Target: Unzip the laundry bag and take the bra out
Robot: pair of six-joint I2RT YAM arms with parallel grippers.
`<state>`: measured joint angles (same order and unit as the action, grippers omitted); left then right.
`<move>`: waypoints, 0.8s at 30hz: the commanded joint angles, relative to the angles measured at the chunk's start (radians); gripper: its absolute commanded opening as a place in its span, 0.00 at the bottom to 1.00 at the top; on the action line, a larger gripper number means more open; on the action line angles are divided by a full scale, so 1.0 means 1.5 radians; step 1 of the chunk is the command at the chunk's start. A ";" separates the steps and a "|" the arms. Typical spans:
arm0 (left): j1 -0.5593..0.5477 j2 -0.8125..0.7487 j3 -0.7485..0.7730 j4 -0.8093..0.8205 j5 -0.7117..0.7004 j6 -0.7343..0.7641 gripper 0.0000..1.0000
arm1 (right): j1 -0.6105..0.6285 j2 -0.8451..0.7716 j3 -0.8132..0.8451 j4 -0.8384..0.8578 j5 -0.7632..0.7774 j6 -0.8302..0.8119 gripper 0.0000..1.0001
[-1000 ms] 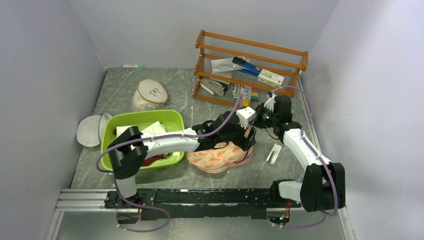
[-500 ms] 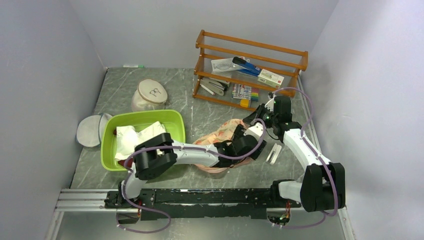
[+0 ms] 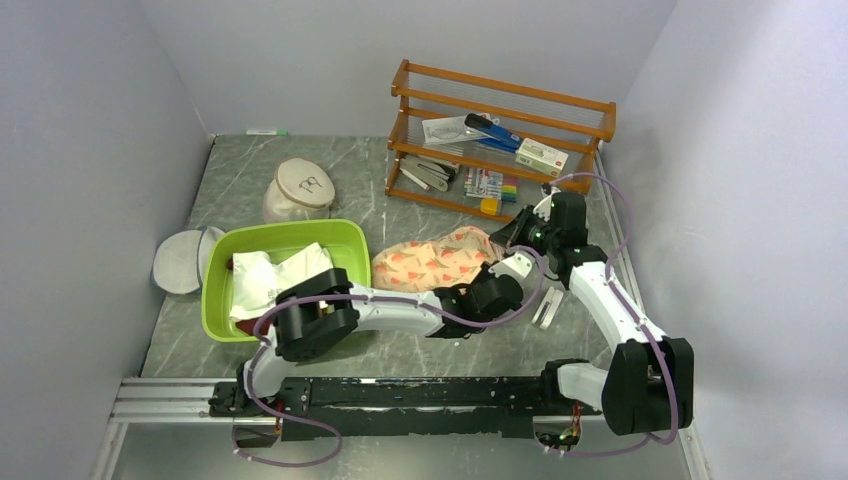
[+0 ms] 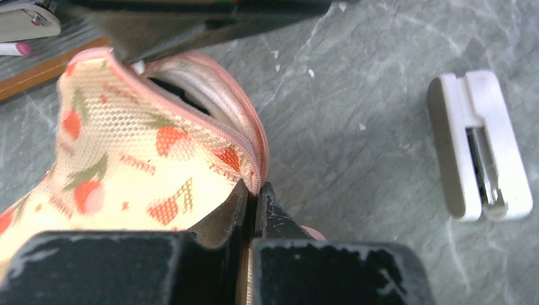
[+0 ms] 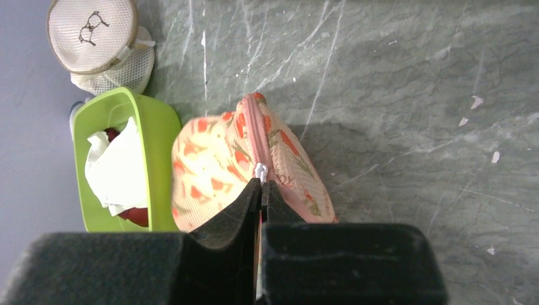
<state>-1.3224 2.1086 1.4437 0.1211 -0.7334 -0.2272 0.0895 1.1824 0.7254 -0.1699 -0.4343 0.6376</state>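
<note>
Since a second ago: laundry bag (image 3: pixel 432 262) has shifted from the near edge toward the rack and no longer lies under the left arm. Left elbow has swung in to the right. Left hand (image 4: pixel 255 196) has gone from wide open to closed.

Left to right on desk (image 3: pixel 250 160):
- Flat grey-white disc bag (image 3: pixel 178 262) at far left, just beside green basin (image 3: pixel 290 227).
- White cloth (image 3: pixel 270 275) in the basin; domed white mesh bag (image 3: pixel 300 188) behind it.
- Laundry bag just right of the basin, peach with red-orange prints, its right end between both hands.

Left hand: at the bag's near-right rim, fingers pressed together on the zipper edge, fabric pinched between them. Rim gapes just beyond the grip; pale pink fabric shows inside, cannot tell what it is.

Right hand (image 5: pixel 261 185): at the bag's far-right end, fingers closed on the white zip pull (image 5: pixel 260 171).

White clip-like block (image 4: pixel 481 145) lies on the desk just right of the left hand, apart from the bag. Wooden rack (image 3: pixel 500 100) stands at the back.
</note>
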 commanded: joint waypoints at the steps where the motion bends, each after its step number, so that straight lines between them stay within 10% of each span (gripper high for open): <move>1: 0.002 -0.091 -0.066 0.026 0.064 0.038 0.07 | -0.005 -0.013 -0.010 0.031 0.018 -0.036 0.00; 24: 0.022 -0.402 -0.340 0.192 0.302 0.105 0.07 | -0.017 0.105 -0.143 0.334 -0.123 -0.054 0.00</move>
<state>-1.2953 1.5589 0.9440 0.2653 -0.3687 -0.0597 0.0540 1.2976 0.5442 0.1646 -0.5827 0.5499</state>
